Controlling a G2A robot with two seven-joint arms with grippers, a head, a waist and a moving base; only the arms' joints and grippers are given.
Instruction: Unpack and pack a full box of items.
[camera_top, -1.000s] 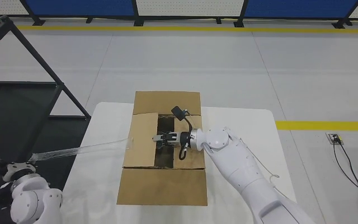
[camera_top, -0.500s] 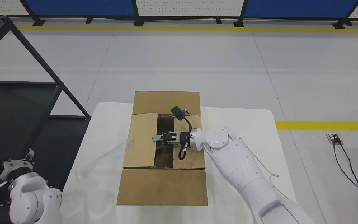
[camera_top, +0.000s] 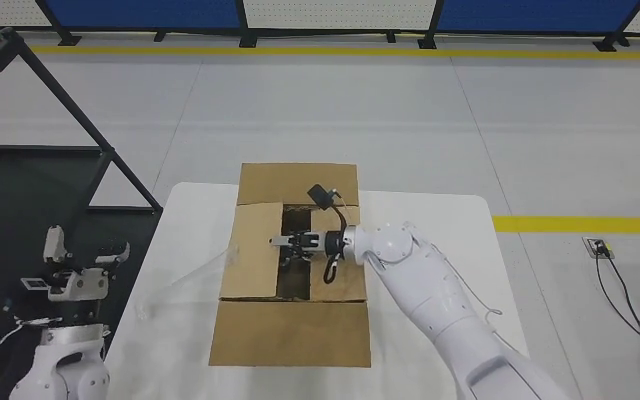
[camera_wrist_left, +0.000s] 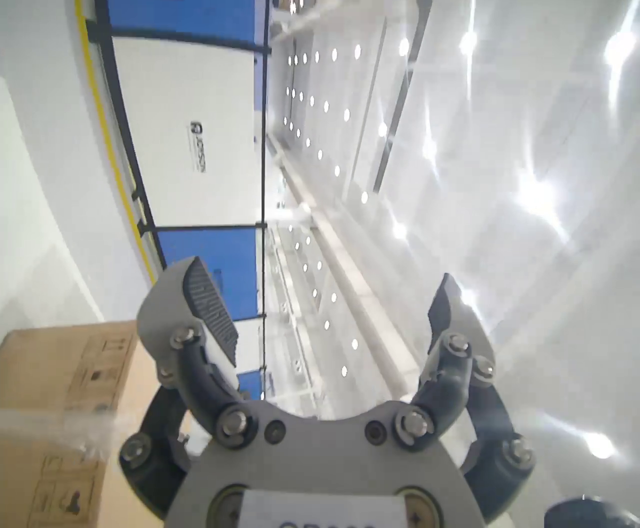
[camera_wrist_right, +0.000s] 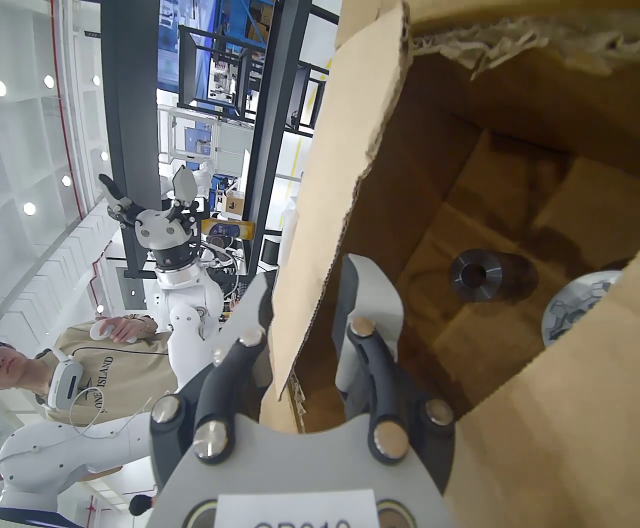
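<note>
The brown cardboard box (camera_top: 290, 330) stands open on the white table (camera_top: 430, 230). My right gripper (camera_top: 283, 242) (camera_wrist_right: 310, 282) is at the box's mouth, open a little, one finger on each side of the left inner flap (camera_wrist_right: 345, 150); a gap shows between the inner finger and the cardboard. Down in the box lie a dark metal cylinder (camera_wrist_right: 492, 277) and a pale round item (camera_wrist_right: 580, 310), with torn cardboard (camera_wrist_right: 500, 35) at the rim. My left gripper (camera_top: 85, 248) (camera_wrist_left: 322, 287) is off the table's left side, raised, pointing up, wide open and holding nothing.
A strip of clear tape (camera_top: 185, 285) trails from the box's left flap across the table. A black metal frame (camera_top: 100, 190) stands beyond the table's left edge. The outer flaps lie spread flat toward the front and back.
The left arm rose from the lower left corner and its gripper now stands open and upright. The tape strip, stretched taut before, has gone slack onto the table. The right gripper shifted slightly.
</note>
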